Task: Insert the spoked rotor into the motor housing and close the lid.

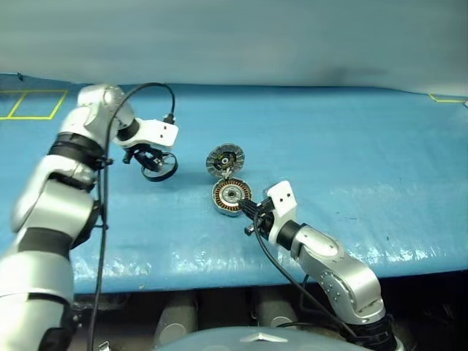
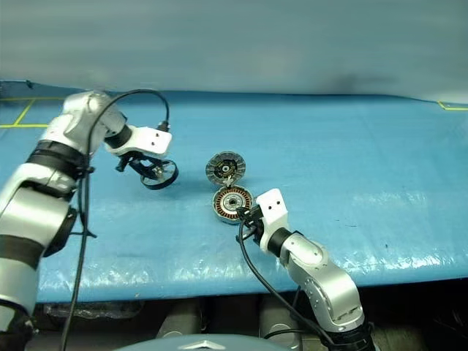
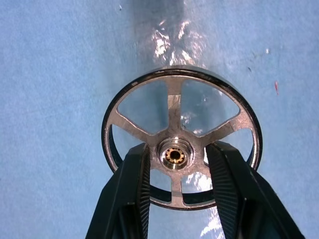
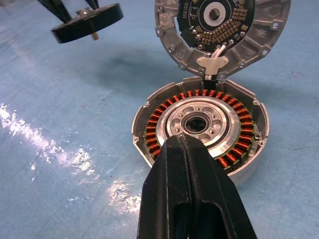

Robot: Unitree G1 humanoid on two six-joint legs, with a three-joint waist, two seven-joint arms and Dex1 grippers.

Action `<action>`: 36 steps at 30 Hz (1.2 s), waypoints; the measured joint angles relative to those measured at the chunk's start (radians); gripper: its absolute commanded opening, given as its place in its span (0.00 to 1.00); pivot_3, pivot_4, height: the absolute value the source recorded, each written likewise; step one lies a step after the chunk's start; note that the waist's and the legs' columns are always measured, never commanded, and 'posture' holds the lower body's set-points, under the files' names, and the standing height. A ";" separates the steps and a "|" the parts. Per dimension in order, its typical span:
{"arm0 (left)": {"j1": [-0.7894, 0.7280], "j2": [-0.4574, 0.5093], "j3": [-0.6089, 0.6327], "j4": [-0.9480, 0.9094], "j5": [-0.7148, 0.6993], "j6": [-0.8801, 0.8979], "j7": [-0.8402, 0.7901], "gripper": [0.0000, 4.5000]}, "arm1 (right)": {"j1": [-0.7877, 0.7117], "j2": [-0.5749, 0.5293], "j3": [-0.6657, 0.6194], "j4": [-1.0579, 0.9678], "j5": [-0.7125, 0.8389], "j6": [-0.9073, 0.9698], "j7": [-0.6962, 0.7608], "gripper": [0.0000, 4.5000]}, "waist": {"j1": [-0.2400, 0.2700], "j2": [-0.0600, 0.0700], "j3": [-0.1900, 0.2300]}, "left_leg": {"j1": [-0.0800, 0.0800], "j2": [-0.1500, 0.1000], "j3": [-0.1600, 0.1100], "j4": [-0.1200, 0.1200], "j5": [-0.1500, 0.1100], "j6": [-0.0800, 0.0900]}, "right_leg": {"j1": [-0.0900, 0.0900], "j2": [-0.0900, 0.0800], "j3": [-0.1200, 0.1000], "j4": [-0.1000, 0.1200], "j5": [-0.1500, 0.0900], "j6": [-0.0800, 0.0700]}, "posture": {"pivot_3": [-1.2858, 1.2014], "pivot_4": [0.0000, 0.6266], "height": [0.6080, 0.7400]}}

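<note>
Two left fingers (image 3: 134,184) cover parts of the spoked rotor (image 3: 182,137).

rotor (image 1: 160,167) left of housing (image 1: 231,196) (apart)

Upright lid (image 1: 224,160) blocks the motor housing (image 1: 231,196) from behind; above lies open.

The left gripper (image 3: 175,172) clamped the spoked rotor (image 3: 182,137) by its hub, above the blue surface (image 3: 55,74).
</note>
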State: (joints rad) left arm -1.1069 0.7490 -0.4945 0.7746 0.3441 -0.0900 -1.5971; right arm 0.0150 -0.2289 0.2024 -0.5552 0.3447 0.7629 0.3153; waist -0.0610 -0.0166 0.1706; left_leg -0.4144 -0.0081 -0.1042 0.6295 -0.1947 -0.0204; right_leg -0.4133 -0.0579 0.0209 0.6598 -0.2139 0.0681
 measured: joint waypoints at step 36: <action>0.139 -0.174 -0.076 -0.686 -0.256 0.670 0.215 0.32 | 0.115 -0.049 -0.126 0.106 0.063 -0.210 0.136 0.00 | 0.018 0.000 0.001 | 0.002 0.000 0.001 0.001 0.002 0.001 | 0.002 0.002 0.000 0.001 -0.004 -0.006 | 0.52 0.24 1.00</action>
State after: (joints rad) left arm -0.9679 0.5750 -0.5704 0.0891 0.0878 0.5800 -1.3818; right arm 0.1299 -0.2777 0.0765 -0.4488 0.4078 0.5530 0.4514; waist -0.0434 -0.0164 0.1712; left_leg -0.4119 -0.0078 -0.1034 0.6308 -0.1929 -0.0192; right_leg -0.4111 -0.0562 0.0214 0.6609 -0.2178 0.0617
